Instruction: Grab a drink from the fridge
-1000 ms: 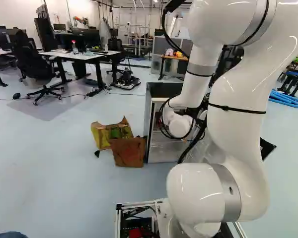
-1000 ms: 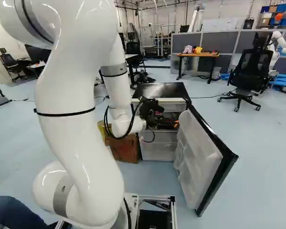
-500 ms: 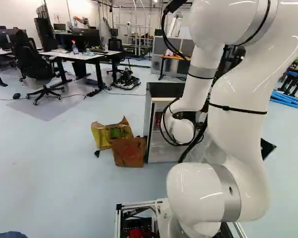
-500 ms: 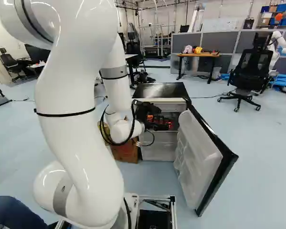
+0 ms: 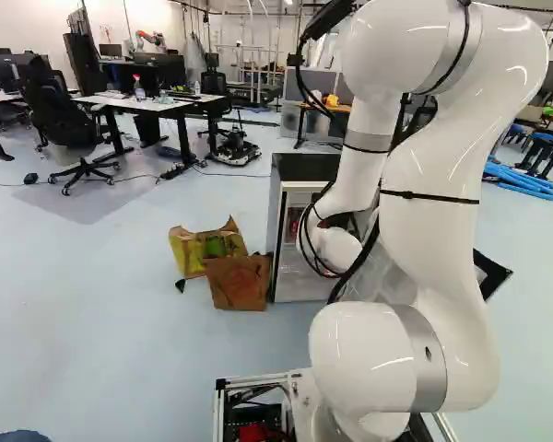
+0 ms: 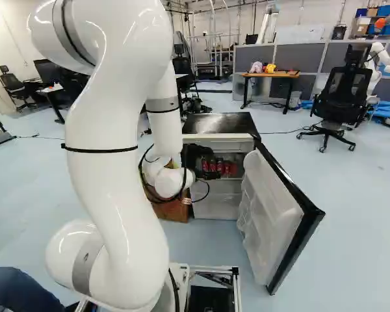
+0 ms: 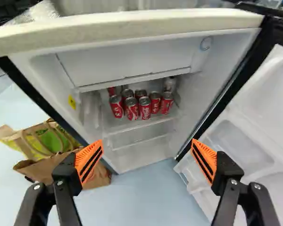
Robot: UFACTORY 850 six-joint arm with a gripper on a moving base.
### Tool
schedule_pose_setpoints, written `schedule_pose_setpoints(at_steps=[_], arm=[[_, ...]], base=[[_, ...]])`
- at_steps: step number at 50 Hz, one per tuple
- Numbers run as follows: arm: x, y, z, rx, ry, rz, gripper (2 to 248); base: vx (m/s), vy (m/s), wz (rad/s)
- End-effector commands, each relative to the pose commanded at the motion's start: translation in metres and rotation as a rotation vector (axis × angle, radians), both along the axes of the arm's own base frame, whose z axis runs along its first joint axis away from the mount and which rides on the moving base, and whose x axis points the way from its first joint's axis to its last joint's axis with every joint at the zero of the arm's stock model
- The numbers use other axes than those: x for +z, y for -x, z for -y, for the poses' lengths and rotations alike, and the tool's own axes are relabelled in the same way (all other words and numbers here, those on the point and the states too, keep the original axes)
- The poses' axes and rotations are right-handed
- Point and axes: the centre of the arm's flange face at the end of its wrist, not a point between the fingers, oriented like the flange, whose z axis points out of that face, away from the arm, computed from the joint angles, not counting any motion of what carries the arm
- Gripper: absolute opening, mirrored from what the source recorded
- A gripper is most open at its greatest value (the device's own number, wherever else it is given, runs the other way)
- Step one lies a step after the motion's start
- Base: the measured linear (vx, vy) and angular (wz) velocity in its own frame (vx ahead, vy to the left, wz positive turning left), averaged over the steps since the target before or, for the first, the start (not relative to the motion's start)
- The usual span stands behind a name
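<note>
The two fingers [image 7: 88, 162] stand open and wide apart in the wrist view, their orange pads [image 7: 205, 160] angled toward each other. In the right base view the black gripper [image 6: 195, 159] is left of the middle, near the fridge's opening. Ahead of it, beyond the gap between its fingers, red drink cans [image 7: 145, 108] stand upright in close rows on a white shelf [image 7: 141, 123] inside the fridge [image 6: 221, 122].

Only the wrist view shows the rows clearly: five cans in front partly cover others, with a clear bottle [image 7: 170, 84] behind. It also shows a closed white compartment [image 7: 127, 59] above the shelf and a yellow label [image 7: 71, 101] on the inner wall. The right base view shows some of the cans just right of the gripper; in the left base view the white arm [image 5: 433, 184] hides most of the interior, leaving a little red visible.

The door [image 6: 273, 214] is swung open to the right of the fridge in the right base view, its clear racks facing the opening. The left base view shows more of the yellow-green bag [image 5: 207, 247] and brown bag [image 5: 238, 283], beside the fridge on the side away from the door; the arm partly covers them in the right base view. At upper right there, a black office chair [image 6: 344, 94] stands near another robot [image 6: 376, 62], and an orange-topped desk [image 6: 271, 75] is at upper middle.
</note>
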Motion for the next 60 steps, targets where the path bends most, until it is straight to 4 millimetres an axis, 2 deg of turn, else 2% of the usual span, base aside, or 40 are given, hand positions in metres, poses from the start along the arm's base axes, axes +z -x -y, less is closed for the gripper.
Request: schedule_pose_setpoints(at_steps=[13,39,60], arm=[[-0.016,-0.004,-0.007,0.101,-0.016,-0.038,247],[-0.045,-0.013,-0.008,0.126,-0.030,-0.088,247],[-0.070,-0.030,-0.008,0.142,-0.033,-0.090,247]], base=[[0.000,0.000,0.000],[0.000,0.000,0.000],[0.000,0.000,0.000]])
